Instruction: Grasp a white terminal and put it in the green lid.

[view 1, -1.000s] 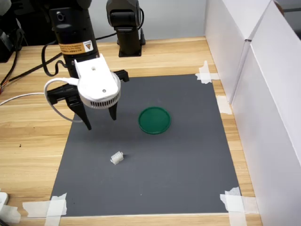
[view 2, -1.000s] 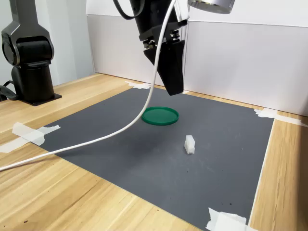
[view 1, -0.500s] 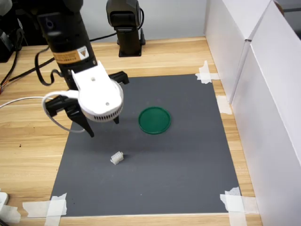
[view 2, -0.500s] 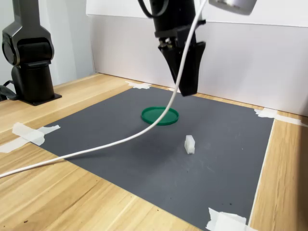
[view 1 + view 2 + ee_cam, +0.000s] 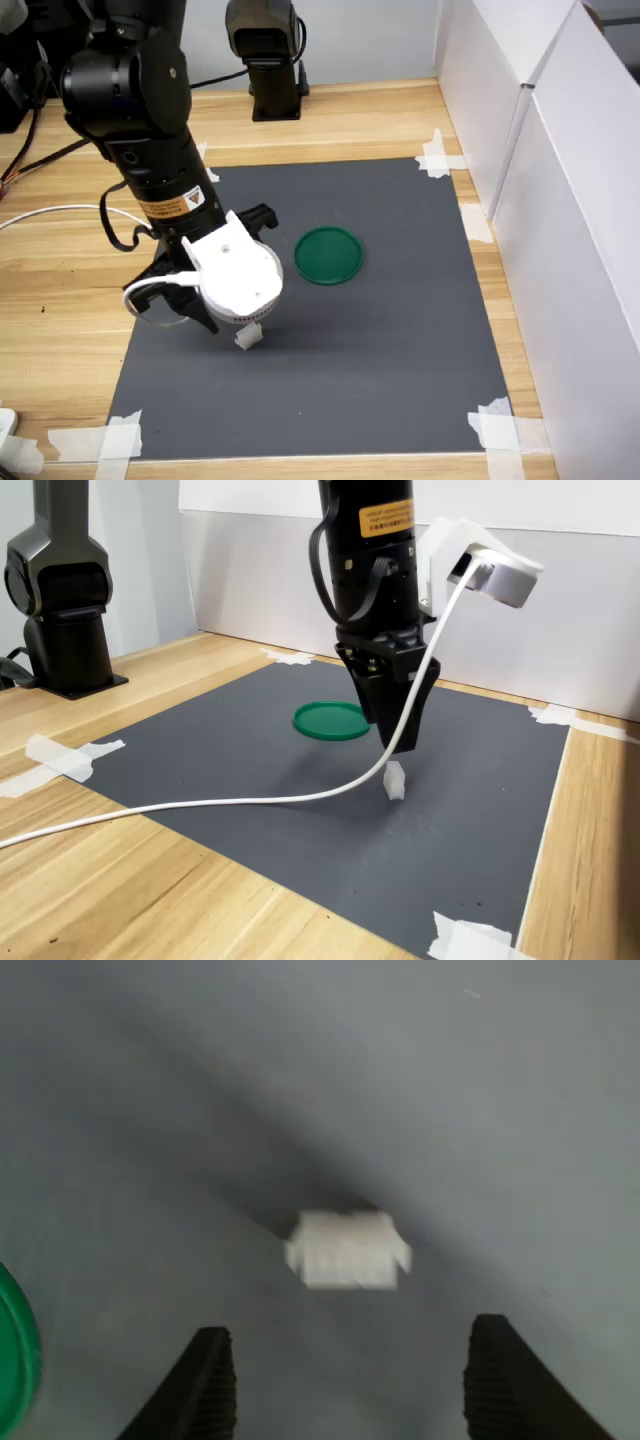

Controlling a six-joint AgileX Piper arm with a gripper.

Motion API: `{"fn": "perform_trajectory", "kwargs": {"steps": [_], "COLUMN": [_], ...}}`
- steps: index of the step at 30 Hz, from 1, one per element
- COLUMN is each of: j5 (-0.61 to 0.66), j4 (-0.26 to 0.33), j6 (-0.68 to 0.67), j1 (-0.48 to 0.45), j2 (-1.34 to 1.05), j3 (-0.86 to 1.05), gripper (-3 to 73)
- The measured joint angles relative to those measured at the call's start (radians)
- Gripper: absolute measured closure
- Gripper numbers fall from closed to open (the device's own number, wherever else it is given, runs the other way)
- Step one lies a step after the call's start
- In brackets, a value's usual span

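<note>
The white terminal [image 5: 248, 338] lies on the grey mat [image 5: 400, 340]; in the second exterior view the terminal [image 5: 395, 780] stands just under the fingertips. My gripper [image 5: 398, 742] hangs directly above it, pointing down. In the wrist view the gripper [image 5: 350, 1385] is open, its two black fingers [image 5: 205, 1385] spread wide, and the terminal [image 5: 348, 1250] sits ahead of the gap, untouched. The green lid [image 5: 328, 255] lies flat on the mat, apart from the terminal; the lid [image 5: 330, 721] holds nothing, and its edge [image 5: 15, 1360] shows in the wrist view. In the first exterior view the white wrist housing [image 5: 240, 282] hides most of the fingers.
White tape [image 5: 120, 436] holds the mat's corners to the wooden table [image 5: 60, 300]. White walls [image 5: 560, 200] close the first exterior view's right side. A second black arm base [image 5: 268, 60] stands at the back. A white cable [image 5: 200, 805] trails across the mat.
The arm has come down and moved over the mat to the terminal; the gripper now hangs just above it, still open. Terminal and lid have not moved.
</note>
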Motion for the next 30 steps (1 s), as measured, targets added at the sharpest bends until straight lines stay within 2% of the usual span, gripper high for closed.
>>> {"fn": "perform_trajectory", "kwargs": {"steps": [30], "j5": [-0.061], "j4": [-0.007], "j6": [-0.015], "j1": [0.000], "j2": [0.095], "j3": [-0.001], "gripper": [12.9]}}
